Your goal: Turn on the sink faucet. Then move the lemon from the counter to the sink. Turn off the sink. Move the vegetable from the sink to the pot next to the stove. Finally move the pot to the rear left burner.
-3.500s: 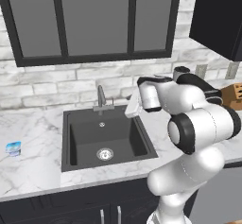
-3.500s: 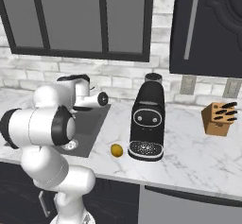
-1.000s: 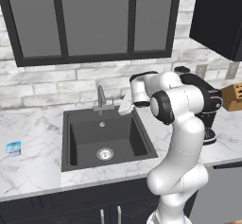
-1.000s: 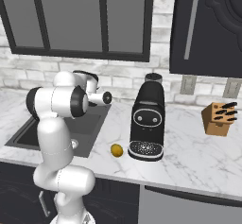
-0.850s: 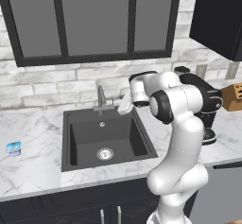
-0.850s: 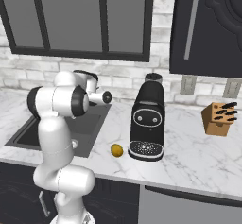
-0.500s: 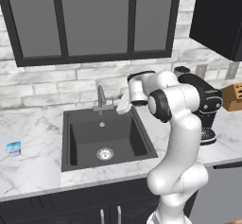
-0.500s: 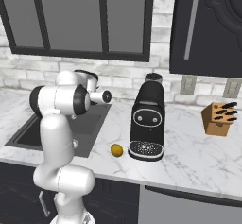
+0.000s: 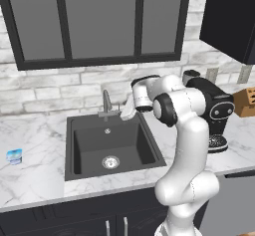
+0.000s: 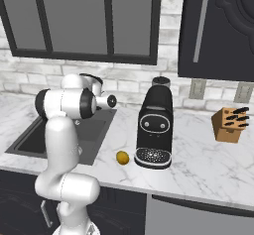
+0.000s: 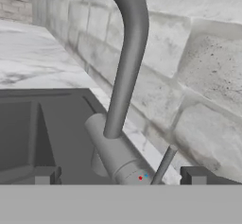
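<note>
The sink faucet (image 11: 125, 72) fills the middle of the hand view, its curved spout rising to the top of the frame and its small lever handle (image 11: 163, 165) slanting up at the lower right, just between the two finger tips. In the left base view the faucet (image 9: 106, 103) stands at the centre, behind the dark sink (image 9: 84, 163), with no water running yet.

The hand (image 9: 126, 112) sits just right of the faucet in that view, its fingers (image 11: 45, 175) spread wide apart and holding nothing. Over the last few seconds the arm has swung leftward from above the sink's right rim, and in the past second it has only crept a little closer, so the approach looks nearly finished and the fine lining-up on the lever is under way.

The first step, turning the water on, is therefore still to do. The lemon (image 10: 122, 157) waits untouched on the bench (image 10: 198, 164), lower centre of the right base view, just left of the black coffee machine (image 10: 155, 130).
</note>
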You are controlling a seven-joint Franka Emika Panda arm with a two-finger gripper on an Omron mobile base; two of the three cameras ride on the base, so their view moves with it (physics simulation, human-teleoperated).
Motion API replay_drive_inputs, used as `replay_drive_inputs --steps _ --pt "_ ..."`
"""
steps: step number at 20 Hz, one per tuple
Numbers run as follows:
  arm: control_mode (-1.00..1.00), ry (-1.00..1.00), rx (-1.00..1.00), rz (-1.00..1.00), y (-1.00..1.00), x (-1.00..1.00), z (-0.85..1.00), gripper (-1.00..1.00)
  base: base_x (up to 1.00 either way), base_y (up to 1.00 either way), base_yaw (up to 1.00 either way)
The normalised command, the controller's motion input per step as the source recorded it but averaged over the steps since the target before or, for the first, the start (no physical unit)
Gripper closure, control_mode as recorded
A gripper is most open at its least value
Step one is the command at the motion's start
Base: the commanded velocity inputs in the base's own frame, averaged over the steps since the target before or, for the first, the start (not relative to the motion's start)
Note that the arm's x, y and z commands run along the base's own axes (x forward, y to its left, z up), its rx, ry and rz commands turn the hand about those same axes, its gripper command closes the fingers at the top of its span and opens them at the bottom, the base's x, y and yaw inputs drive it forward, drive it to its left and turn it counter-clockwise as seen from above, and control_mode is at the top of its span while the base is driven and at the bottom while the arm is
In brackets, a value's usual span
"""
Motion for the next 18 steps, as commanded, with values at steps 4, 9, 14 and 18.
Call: replay_drive_inputs --steps 4,9,14,18 --pt "-1.0 0.05 0.0 0.0 0.06 0.18 -0.07 -1.0 0.0 0.0 0.0" --pt "-1.0 0.04 0.0 0.0 0.05 0.2 -0.07 -1.0 0.0 0.0 0.0" --pt "-1.0 0.03 0.0 0.0 0.04 0.16 -0.07 -1.0 0.0 0.0 0.0" --pt "-1.0 0.02 0.0 0.0 0.06 0.14 -0.1 -1.0 0.0 0.0 0.0"
